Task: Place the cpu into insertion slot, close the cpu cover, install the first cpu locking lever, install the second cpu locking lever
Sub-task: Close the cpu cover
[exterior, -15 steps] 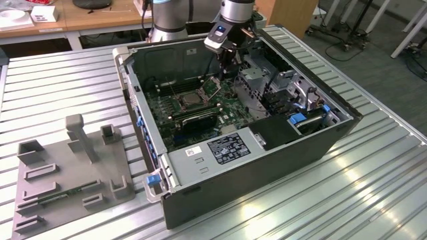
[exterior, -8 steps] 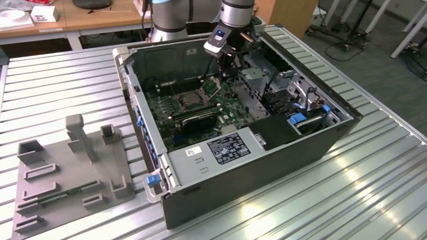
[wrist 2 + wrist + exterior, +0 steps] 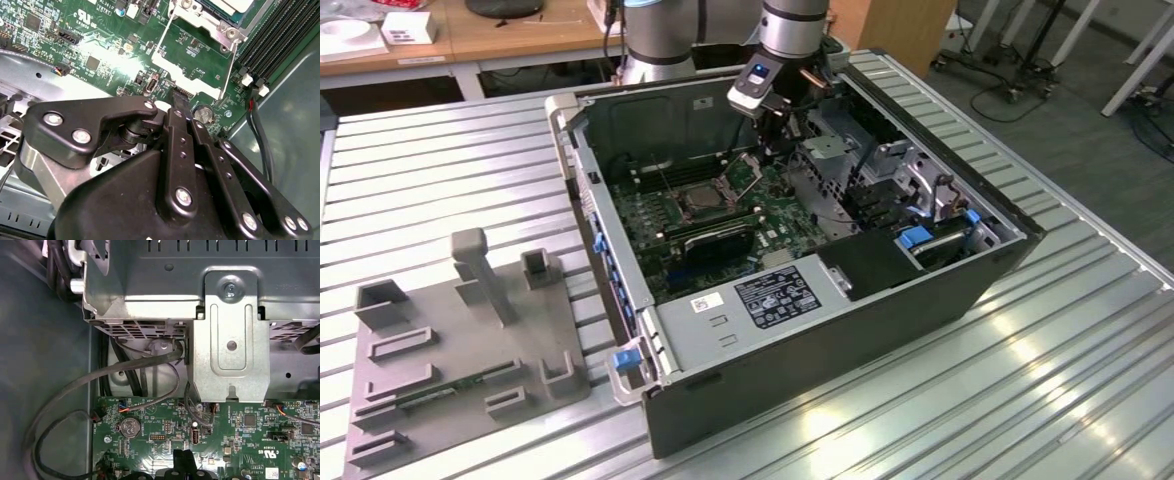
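Your tool (image 3: 180, 97) has its two fingers pinched together, with nothing visible between them. The tip hangs over the green board, just beside one coin battery (image 3: 202, 114) and at the near edge of the cpu cover (image 3: 185, 75). I can't tell if it touches the cover.

Count one cpu cover, swung open off the socket, with board showing through its cut-out. The cover's two thin side rails run from the socket frame toward the tool, one on each side of the cut-out. Past them is one cpu (image 3: 234, 4), silvery top up, seated in the insertion slot (image 3: 200, 16).

In the first wrist view the tool tip (image 3: 183, 457) sits near that same battery (image 3: 130, 427), with a metal bracket (image 3: 230, 340) beyond.

In the exterior view, one grey fixture (image 3: 454, 340) lies on the desk (image 3: 1067, 400), to the exterior view's left of one open computer case (image 3: 854, 330). Your tool (image 3: 771, 140) reaches into the case's far end.
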Tool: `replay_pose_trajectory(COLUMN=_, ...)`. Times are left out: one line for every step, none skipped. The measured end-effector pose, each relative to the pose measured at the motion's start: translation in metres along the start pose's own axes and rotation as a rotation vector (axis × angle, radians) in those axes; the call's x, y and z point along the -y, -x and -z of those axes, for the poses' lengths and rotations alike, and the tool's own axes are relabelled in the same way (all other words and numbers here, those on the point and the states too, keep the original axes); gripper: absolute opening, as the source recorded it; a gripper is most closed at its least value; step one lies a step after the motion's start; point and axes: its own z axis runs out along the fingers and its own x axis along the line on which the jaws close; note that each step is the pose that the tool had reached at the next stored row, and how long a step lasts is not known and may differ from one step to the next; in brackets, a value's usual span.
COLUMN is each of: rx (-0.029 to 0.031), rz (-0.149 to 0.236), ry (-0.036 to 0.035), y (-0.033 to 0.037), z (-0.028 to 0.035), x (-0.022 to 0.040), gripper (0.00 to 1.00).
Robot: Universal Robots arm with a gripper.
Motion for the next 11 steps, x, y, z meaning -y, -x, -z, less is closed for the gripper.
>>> replay_pose_trajectory(rx=0.0000, rz=0.000, ry=0.0000, y=0.0000, z=0.0000, x=0.0001, gripper=0.11)
replay_pose_trajectory(rx=-0.0003, rz=0.000, ry=0.0001, y=0.0000, z=-0.0002, x=0.0009, gripper=0.11)
replay_pose_trajectory(rx=-0.0003, rz=0.000, ry=0.0005, y=-0.0001, z=-0.0003, x=0.0022, gripper=0.11)
replay_pose_trajectory(rx=-0.0002, rz=0.000, ry=0.0013, y=0.0000, z=-0.0003, x=0.0040, gripper=0.11)
replay_pose_trajectory(rx=-0.0001, rz=0.000, ry=0.0024, y=0.0000, z=-0.0004, x=0.0064, gripper=0.11)
replay_pose_trajectory(rx=-0.0001, rz=0.000, ry=0.0040, y=-0.0001, z=-0.0005, x=0.0093, gripper=0.11)
replay_pose_trajectory(rx=-0.0002, rz=0.000, ry=0.0059, y=-0.0002, z=-0.0007, x=0.0126, gripper=0.11)
replay_pose_trajectory(rx=-0.0002, rz=0.000, ry=0.0078, y=-0.0003, z=-0.0008, x=0.0158, gripper=0.11)
replay_pose_trajectory(rx=-0.0002, rz=0.000, ry=0.0100, y=-0.0004, z=-0.0009, x=0.0190, gripper=0.11)
replay_pose_trajectory(rx=-0.0002, rz=0.000, ry=0.0124, y=-0.0005, z=-0.0010, x=0.0227, gripper=0.11)
replay_pose_trajectory(rx=-0.0002, rz=0.000, ry=0.0146, y=-0.0006, z=-0.0011, x=0.0263, gripper=0.11)
